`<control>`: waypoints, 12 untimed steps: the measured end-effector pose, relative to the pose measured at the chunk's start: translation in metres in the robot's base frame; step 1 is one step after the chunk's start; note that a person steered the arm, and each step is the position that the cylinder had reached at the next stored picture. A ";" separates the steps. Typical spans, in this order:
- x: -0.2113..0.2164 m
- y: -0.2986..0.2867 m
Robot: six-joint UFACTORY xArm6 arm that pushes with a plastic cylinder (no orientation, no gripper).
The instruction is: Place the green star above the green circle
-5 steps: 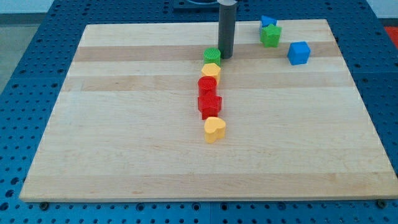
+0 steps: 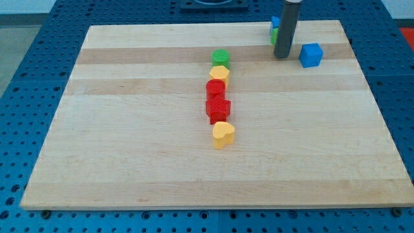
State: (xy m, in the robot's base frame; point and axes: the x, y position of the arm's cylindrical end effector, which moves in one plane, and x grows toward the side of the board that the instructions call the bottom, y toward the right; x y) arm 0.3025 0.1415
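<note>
The green circle (image 2: 220,57) sits at the top of a column of blocks near the board's middle. The green star (image 2: 273,38) is at the view's top right, almost wholly hidden behind my rod; only a green sliver shows at the rod's left edge. My tip (image 2: 281,57) rests on the board just below the star, to the left of a blue cube (image 2: 311,55) and well to the right of the green circle.
Below the green circle, touching in a line, are a yellow hexagon (image 2: 220,72), two red blocks (image 2: 215,88) (image 2: 218,107) and a yellow heart (image 2: 223,134). A second blue block (image 2: 274,24) peeks out above the star. The wooden board (image 2: 129,162) lies on a blue perforated table.
My rod has moved to the right, from beside the green circle to in front of the green star. No block has visibly shifted.
</note>
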 end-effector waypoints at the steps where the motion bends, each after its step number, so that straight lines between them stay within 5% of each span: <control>1: 0.020 0.001; 5: 0.031 -0.007; 8: -0.003 0.064; 12: -0.035 0.052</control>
State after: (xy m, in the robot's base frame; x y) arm 0.2677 0.1940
